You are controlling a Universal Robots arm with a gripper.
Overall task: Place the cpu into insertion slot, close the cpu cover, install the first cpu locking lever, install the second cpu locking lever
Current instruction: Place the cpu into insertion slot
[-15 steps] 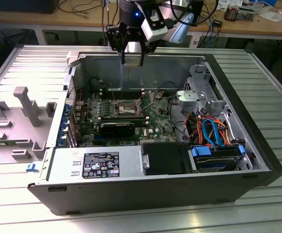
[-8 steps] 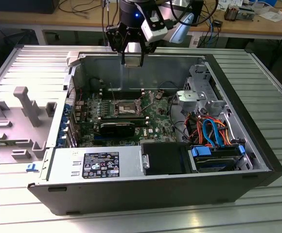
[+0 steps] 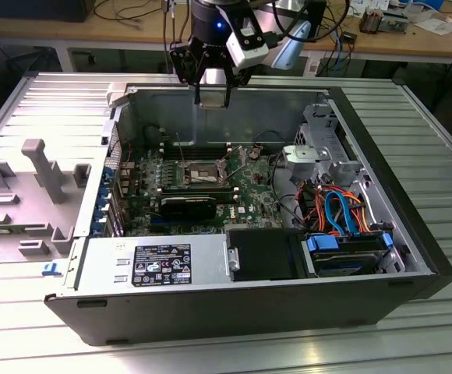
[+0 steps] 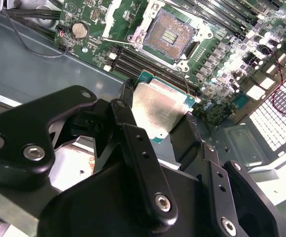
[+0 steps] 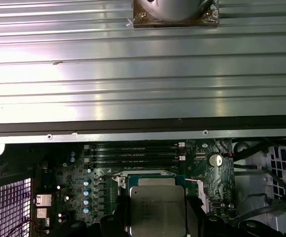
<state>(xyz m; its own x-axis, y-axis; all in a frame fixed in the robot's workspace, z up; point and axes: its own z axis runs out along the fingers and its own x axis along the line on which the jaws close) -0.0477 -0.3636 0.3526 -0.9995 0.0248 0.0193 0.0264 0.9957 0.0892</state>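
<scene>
Exterior view: gripper [image 3: 213, 93] high over far wall of open computer case [image 3: 234, 300], well clear of green board [image 3: 249, 195]. Socket [image 3: 197, 173] on board, lower in case, apart from gripper.

Second wrist view: gripper clamped on chip [image 4: 159, 106], black fingers [image 4: 127, 96] pressing opposite edges, silvery top showing. Socket uncovered, contact field bare. Chip held above board, not touching socket.

First wrist view: chip gripped likewise, over board. Memory slots [image 5: 133, 153] just beyond chip. Ribbed metal table [image 5: 133, 74] behind case.
</scene>
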